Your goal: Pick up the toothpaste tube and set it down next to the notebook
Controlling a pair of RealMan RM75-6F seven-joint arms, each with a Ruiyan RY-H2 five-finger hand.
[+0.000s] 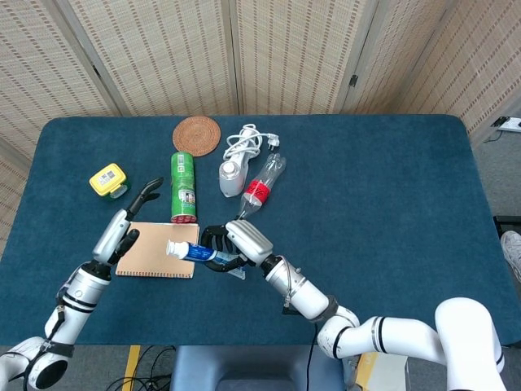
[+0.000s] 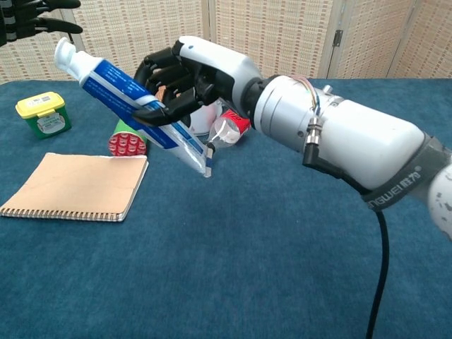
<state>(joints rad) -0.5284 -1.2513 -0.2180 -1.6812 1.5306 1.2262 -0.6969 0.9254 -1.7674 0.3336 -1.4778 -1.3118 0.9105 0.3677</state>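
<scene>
My right hand (image 1: 232,243) (image 2: 185,79) grips the blue and white toothpaste tube (image 1: 193,252) (image 2: 127,99) in the air, cap pointing left and up, tail hanging down to the right. In the head view the cap end lies over the right edge of the tan notebook (image 1: 151,252) (image 2: 74,186), which lies flat on the blue table. My left hand (image 1: 130,221) hovers over the notebook's left part with fingers spread and nothing in it; in the chest view only its fingertips (image 2: 32,15) show at the top left corner.
A green canister (image 1: 183,186) (image 2: 125,134) lies just behind the notebook. A plastic bottle with a red label (image 1: 260,189), a white device with a cord (image 1: 234,163), a round woven coaster (image 1: 196,134) and a yellow-lidded tub (image 1: 107,179) (image 2: 43,115) sit further back.
</scene>
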